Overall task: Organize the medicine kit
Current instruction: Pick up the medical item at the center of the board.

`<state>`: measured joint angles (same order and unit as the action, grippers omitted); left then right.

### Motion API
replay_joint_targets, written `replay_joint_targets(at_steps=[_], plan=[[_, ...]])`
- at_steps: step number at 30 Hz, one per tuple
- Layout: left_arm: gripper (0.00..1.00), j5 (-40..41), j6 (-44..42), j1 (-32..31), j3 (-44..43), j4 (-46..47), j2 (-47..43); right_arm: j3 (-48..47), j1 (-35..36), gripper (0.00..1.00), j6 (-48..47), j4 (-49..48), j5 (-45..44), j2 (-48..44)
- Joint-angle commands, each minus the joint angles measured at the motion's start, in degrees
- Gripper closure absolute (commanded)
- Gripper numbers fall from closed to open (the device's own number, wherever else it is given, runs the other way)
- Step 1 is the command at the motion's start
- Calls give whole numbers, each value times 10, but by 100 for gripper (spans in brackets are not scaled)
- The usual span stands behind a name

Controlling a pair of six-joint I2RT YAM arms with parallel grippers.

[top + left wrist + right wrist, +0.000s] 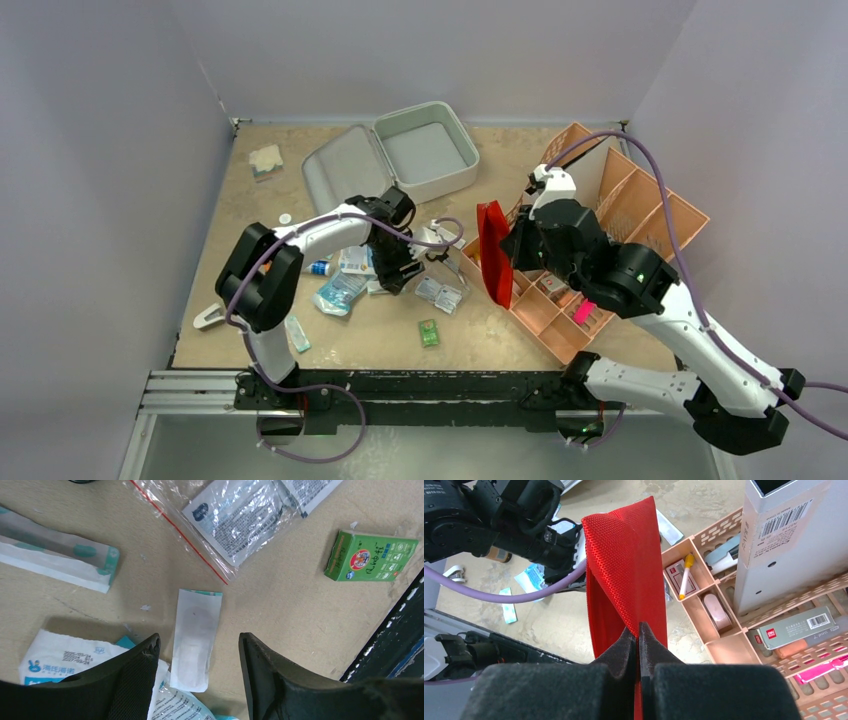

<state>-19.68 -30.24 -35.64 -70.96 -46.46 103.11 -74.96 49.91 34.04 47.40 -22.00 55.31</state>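
- Left gripper [199, 639]: jaws apart, empty, poised over a flat white sachet [196, 635] on the table [260, 200].
- Right gripper [637, 628]: clenched on a fold of red woven fabric [624, 555].
- Medicine kit [440, 185]: open at the table's far side, lid [345, 170] laid flat. Probably light, rigid and smooth; best gripped by a base wall, not the hinged lid.

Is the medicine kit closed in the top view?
No, the medicine kit sits open, with its lid laid back flat to the left and the grey inside facing up.
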Motion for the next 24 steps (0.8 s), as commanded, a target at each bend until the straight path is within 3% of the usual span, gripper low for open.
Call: replay_joint_targets(at_steps=[1, 9, 11, 15, 19, 24], plan=[[43, -26, -25, 1, 17, 23, 7, 1, 0, 100, -1, -2, -22, -10], [52, 2, -19, 1, 7, 31, 41, 18, 0, 100, -8, -15, -35, -40], [59, 1, -19, 1, 1, 24, 47, 19, 0, 100, -11, -14, -37, -44], [85, -1, -12, 1, -4, 14, 33, 23, 0, 100, -13, -15, -40, -50], [99, -4, 17, 1, -17, 1, -4, 26, 0, 100, -15, -18, -28, -44], [100, -42, 101, 1, -17, 49, -85, 38, 0, 100, -16, -28, -13, -39]])
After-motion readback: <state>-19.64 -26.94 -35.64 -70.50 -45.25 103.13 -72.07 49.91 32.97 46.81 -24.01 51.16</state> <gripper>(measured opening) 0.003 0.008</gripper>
